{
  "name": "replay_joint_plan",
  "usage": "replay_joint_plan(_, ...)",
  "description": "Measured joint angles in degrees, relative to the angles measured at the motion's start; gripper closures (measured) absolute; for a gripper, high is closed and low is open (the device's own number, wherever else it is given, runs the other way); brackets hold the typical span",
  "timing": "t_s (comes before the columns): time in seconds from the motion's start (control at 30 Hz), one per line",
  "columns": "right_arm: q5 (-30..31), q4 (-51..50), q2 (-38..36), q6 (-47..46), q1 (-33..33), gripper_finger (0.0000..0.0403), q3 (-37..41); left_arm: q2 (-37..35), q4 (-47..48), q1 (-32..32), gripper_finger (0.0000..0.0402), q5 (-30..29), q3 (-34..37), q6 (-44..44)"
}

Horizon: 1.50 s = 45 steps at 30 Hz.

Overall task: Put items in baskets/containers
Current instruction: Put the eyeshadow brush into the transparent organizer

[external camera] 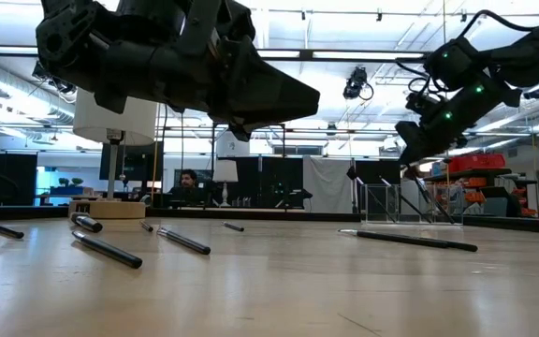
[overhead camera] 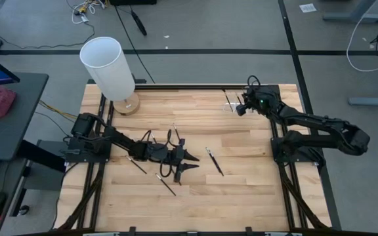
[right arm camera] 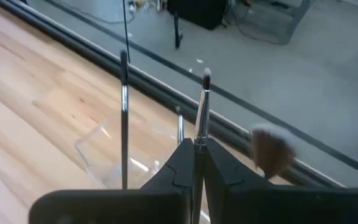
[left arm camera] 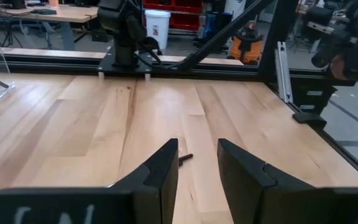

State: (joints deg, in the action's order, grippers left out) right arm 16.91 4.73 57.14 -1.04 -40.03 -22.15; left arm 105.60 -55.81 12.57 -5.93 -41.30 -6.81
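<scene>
Pale wooden desk [overhead camera: 241, 196] planks carry loose brushes [overhead camera: 214, 160] near the middle, where the left gripper [left arm camera: 197, 163] hovers with fingers parted and empty, one brush end lying just beyond them. Farther back, the right gripper [right arm camera: 196, 152] has fingers clenched on an upright brush [right arm camera: 202, 106] above the clear holder [right arm camera: 114, 155] at the desk's far edge.

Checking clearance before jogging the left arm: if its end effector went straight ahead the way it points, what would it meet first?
Probably the right arm's base or the frame rail across the table from the left end effector; depth is unclear.
</scene>
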Motion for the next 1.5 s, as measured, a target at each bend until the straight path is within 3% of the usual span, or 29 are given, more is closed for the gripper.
replay_joint_plan(0.33,-0.22,-1.01,0.3,0.02,-0.05,0.0391,0.0,0.0,0.0,0.03,0.0285,-0.02,0.0,-0.06)
replay_joint_plan(0.8,-0.02,0.25,8.1,-0.69,-0.03,0.0379,0.0,0.0,-0.02,0.56,0.0285,0.0,0.01,-1.57)
replay_joint_plan(1.17,0.17,0.65,9.25,-1.6,-0.03,0.0373,0.0,0.0,-0.02,0.59,0.0285,0.04,0.0,-1.59)
replay_joint_plan(1.5,0.15,2.45,8.79,-1.49,-0.03,0.0293,0.0,0.0,-0.02,0.59,0.0285,0.04,0.0,-1.63)
